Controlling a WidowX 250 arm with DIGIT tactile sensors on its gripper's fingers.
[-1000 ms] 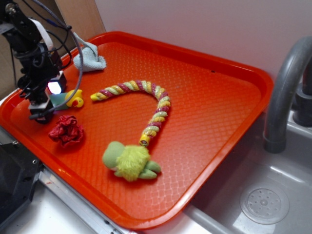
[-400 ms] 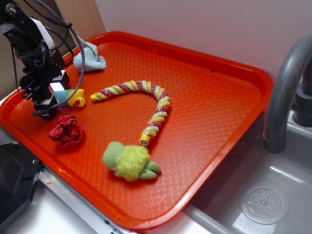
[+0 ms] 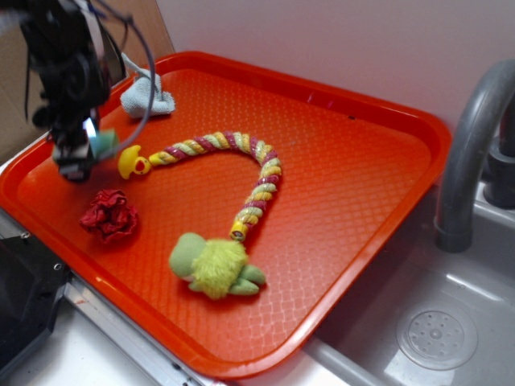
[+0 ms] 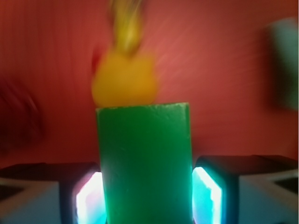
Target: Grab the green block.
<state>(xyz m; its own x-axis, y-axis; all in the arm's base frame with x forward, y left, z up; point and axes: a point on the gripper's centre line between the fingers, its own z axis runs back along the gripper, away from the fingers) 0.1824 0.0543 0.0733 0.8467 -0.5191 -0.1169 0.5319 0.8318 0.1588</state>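
Observation:
The green block [image 4: 144, 163] fills the middle of the wrist view, clamped between my two fingers, whose lit pads [image 4: 88, 198] press its left and right sides. In the exterior view my gripper [image 3: 80, 149] is shut on the green block [image 3: 103, 144] and hangs just above the left part of the orange tray [image 3: 338, 145]. Only a mint-green end of the block shows there. The yellow rubber duck [image 3: 133, 163] lies right beside it on the tray; in the wrist view the duck [image 4: 124, 81] is a blur beyond the block.
A red crumpled cloth [image 3: 109, 215] lies below the gripper, a grey-blue rag [image 3: 147, 98] behind it. A striped rope [image 3: 241, 173] curves to a green-and-lime plush toy [image 3: 213, 265]. A grey faucet [image 3: 471, 145] and sink [image 3: 438, 334] stand right of the tray.
My gripper has risen and shifted slightly back, lifting the green block off the tray. The duck now sits apart from the block, turned a little.

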